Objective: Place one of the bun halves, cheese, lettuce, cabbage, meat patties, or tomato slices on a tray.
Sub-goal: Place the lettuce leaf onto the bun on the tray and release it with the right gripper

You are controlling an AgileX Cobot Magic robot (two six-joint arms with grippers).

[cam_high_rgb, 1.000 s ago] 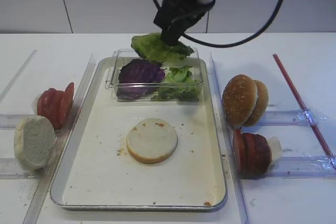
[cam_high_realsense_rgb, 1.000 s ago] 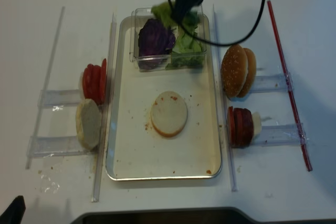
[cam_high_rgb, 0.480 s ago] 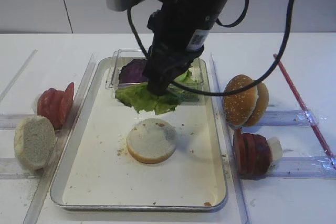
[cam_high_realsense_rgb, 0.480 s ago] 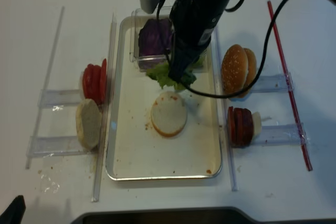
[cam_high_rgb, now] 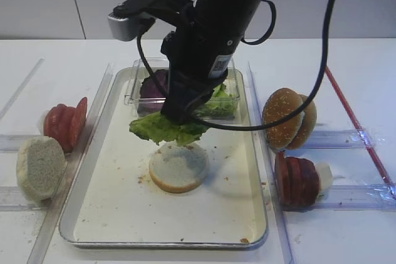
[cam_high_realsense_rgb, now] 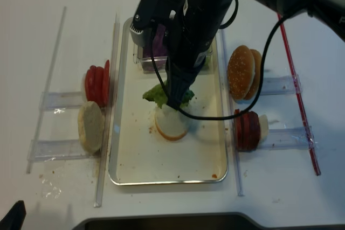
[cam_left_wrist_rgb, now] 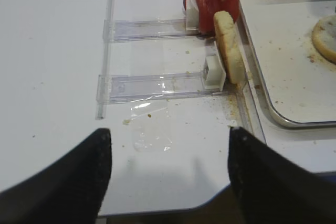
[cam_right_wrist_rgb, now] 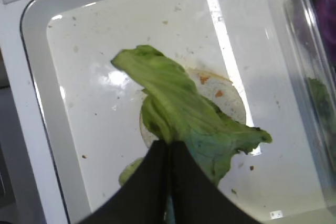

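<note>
Nearest us, the front of the tray [cam_high_rgb: 93,214] is lying bare, just crumbs on its cream floor. A little further in, a pale bun half [cam_high_rgb: 179,168] is sitting cut face up on the tray, so one ingredient is already in place. Right above its far edge the right gripper [cam_high_rgb: 175,114] is hanging, its jaws pinched tight on the lettuce [cam_high_rgb: 162,129]; in the wrist view the green leaf [cam_right_wrist_rgb: 181,114] is drooping from between the closed black fingers [cam_right_wrist_rgb: 149,182] over the bun. It is not touching the bun as far as I can tell, so this placement is looking nearly done: lowering and letting go are what is left.

Behind, the clear box [cam_high_rgb: 230,94] is holding purple cabbage [cam_high_rgb: 153,85] and more greens.

Off to the side, the left gripper [cam_left_wrist_rgb: 168,174] is idling with its fingers spread wide, holding nothing.
</note>
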